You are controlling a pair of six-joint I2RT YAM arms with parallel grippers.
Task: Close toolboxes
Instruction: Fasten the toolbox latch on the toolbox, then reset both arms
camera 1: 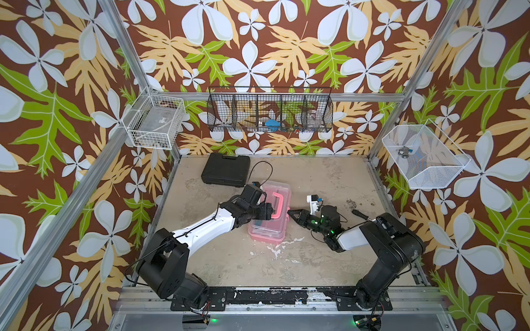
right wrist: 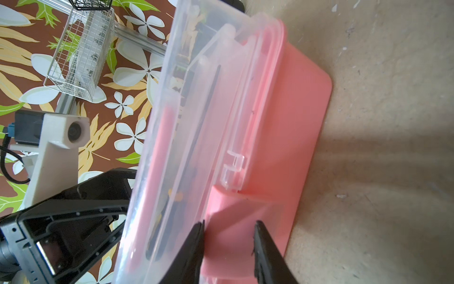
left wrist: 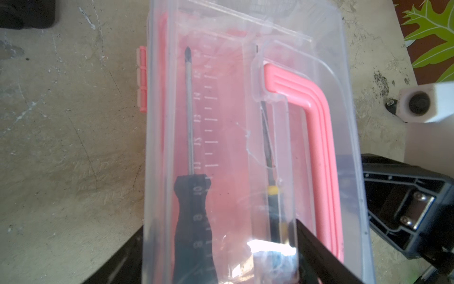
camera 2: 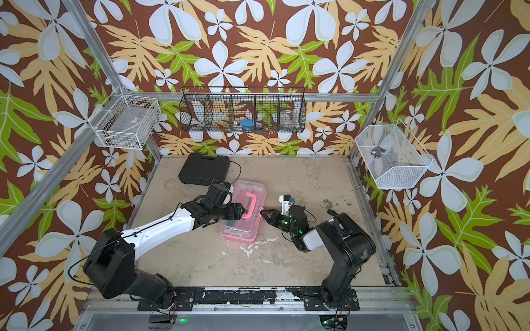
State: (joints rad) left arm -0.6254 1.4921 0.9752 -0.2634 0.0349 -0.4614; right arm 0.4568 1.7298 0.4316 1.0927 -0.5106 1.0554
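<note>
Our left gripper (camera 1: 265, 213) hangs over the pink toolbox (camera 1: 269, 229) mid-table in both top views, the right gripper (camera 1: 291, 213) at its side. Through the left wrist we see its fingers (left wrist: 317, 248) spread wide, lid (left wrist: 245, 123) beneath, a screwdriver (left wrist: 189, 147) inside. From the right wrist, its fingers (right wrist: 191, 246) stand apart, nothing held, bracketing the pink clasp block (right wrist: 228, 221). We should press the lid flat first, then squeeze lid and base together squarely.
</note>
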